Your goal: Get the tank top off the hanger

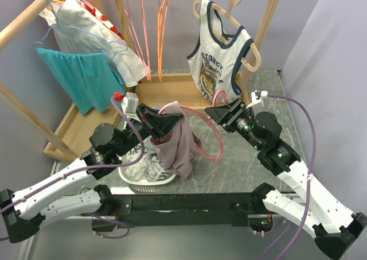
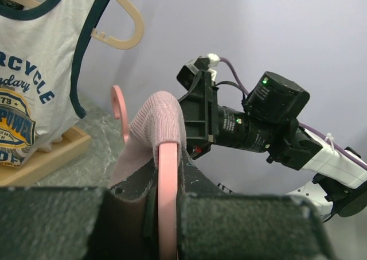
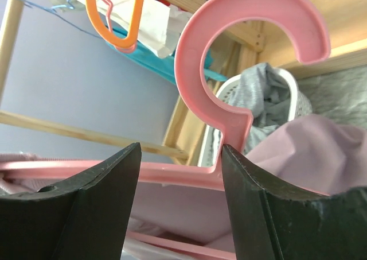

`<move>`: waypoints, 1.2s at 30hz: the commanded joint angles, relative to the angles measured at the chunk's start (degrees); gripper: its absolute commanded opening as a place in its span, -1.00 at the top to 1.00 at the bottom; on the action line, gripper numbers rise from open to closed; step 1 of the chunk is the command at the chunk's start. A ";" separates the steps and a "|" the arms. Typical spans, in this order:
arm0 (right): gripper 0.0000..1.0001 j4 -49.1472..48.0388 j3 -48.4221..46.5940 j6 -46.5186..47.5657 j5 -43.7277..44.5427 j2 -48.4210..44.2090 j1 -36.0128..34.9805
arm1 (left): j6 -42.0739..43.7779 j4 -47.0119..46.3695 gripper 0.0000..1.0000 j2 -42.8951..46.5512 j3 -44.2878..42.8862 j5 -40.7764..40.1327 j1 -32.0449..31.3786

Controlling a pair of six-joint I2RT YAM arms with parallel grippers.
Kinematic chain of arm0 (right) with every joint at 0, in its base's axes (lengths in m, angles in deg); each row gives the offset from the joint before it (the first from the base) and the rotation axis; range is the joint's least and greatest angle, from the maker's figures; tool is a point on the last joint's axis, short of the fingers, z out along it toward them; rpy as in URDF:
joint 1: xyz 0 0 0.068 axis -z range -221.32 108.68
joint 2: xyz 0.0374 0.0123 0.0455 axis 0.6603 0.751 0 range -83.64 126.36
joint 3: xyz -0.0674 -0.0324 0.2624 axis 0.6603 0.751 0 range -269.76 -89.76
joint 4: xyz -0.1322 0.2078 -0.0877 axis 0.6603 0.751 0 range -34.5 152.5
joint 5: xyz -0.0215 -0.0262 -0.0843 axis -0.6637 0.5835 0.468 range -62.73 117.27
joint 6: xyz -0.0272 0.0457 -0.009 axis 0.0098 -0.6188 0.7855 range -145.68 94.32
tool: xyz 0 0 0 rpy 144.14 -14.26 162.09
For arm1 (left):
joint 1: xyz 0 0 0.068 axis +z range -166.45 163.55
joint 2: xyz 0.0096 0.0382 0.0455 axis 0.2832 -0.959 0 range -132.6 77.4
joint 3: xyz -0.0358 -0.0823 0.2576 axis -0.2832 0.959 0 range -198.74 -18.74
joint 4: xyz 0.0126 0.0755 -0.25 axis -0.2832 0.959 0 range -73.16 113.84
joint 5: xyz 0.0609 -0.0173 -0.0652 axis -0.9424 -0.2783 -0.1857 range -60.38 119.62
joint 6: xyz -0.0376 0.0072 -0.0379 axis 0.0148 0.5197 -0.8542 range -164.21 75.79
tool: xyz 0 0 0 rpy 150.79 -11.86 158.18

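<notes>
I log left gripper [image 2: 167, 205] jaws pressed together on pink hanger [image 3: 188, 65] arm, strap fabric caught alongside. Right gripper [image 3: 180, 156] jaws spread, straddling hanger neck under hook, no clamp. Mauve tank top [image 1: 178, 145] draped over hanger end, hanging above basket [image 1: 140, 178]. I advise: right clamps neck first; left then pinches strap alone, draws it off arm tip slowly.

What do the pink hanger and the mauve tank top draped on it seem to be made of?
Pink hanger: most likely moulded plastic with a smooth, slightly matte finish. The colour is even throughout, the section is thick and flat, and the edges are rounded.
Tank top: a soft ribbed knit, perhaps cotton or a blend. Fine parallel ribs show and it hangs in limp folds. The exact fibre cannot be told.
</notes>
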 commanded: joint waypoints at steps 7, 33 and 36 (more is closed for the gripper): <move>-0.30 -9.26 0.87 -7.73 -8.50 -1.82 0.86 | 6.19 -2.61 0.98 -1.85 -1.43 -4.96 -2.41; -0.26 13.60 -9.14 18.98 9.87 -3.23 0.77 | 6.47 -0.41 0.98 -2.82 -5.82 -3.76 -2.58; -0.26 12.01 -9.93 19.86 9.70 -2.18 0.77 | 5.50 -0.76 0.98 -2.20 -5.47 -3.23 -2.58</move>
